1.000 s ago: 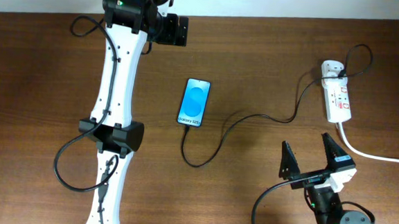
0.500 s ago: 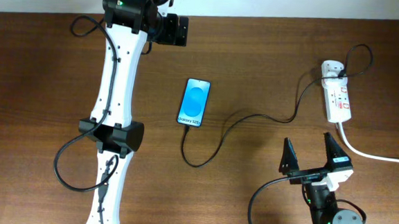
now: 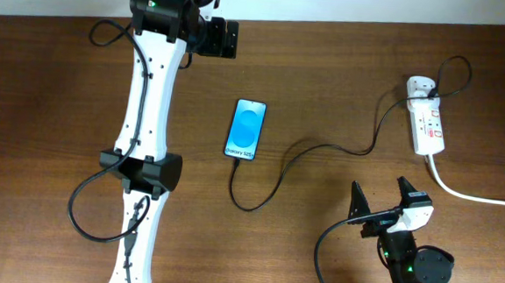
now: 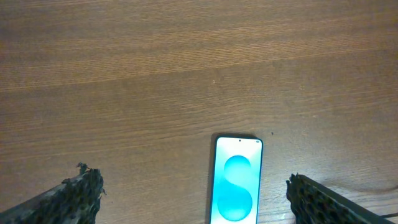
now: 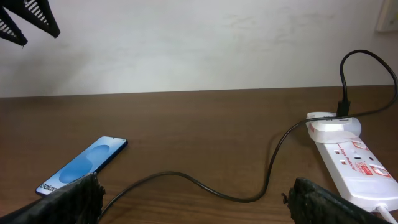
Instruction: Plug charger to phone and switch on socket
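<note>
you can read only one line: "galaxy s25+", in small black letters across the lower end of the blue screen on the phone (image 3: 246, 130), at the centre of the overhead frame. in the right wrist view that black lettering sits at the lower left, too blurred to read. the socket (image 3: 427, 126), at the right of the overhead frame, carries red marks too small to read.

My right black two-finger claw (image 3: 379, 200) has drawn back toward the near edge of the brown wooden table (image 3: 326, 93). From overhead its spread fingers look shorter, so it has probably pitched upward.
</note>
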Controlling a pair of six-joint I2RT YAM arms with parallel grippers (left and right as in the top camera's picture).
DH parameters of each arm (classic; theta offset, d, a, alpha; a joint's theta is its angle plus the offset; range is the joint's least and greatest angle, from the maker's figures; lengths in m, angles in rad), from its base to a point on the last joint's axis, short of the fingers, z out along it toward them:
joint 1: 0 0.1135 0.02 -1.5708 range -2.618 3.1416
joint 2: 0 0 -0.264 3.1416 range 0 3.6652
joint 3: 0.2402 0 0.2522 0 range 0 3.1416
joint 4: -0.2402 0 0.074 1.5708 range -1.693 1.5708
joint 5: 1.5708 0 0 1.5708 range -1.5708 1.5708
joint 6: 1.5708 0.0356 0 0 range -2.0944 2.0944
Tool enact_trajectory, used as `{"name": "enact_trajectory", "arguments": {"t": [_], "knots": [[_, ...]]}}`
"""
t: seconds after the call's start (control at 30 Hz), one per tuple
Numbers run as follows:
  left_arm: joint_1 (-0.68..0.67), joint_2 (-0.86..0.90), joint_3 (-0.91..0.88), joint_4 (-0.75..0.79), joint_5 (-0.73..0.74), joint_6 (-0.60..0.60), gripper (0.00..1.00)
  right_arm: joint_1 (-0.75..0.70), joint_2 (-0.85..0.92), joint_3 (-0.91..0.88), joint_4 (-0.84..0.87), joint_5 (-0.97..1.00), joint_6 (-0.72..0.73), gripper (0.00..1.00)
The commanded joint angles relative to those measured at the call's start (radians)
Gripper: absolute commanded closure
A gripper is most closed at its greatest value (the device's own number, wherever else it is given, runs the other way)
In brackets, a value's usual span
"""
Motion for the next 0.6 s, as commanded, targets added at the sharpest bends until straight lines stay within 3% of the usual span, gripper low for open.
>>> {"name": "enact_trajectory", "arguments": {"t": [0.0, 0.13, 0.57], "knots": [[0.006, -0.008, 0.002, 0.001, -0.011, -0.012, 0.01, 0.009, -0.009, -0.005, -0.009, 0.011, -0.029, 0.02], [0.006, -0.008, 0.002, 0.001, -0.011, -0.012, 0.01, 0.009, -0.01, -0.005, -0.01, 0.011, -0.137, 0.02], [0.006, -0.008, 0.002, 0.001, -0.011, -0.012, 0.01, 0.009, -0.009, -0.005, -0.017, 0.07, -0.09, 0.02]]}}
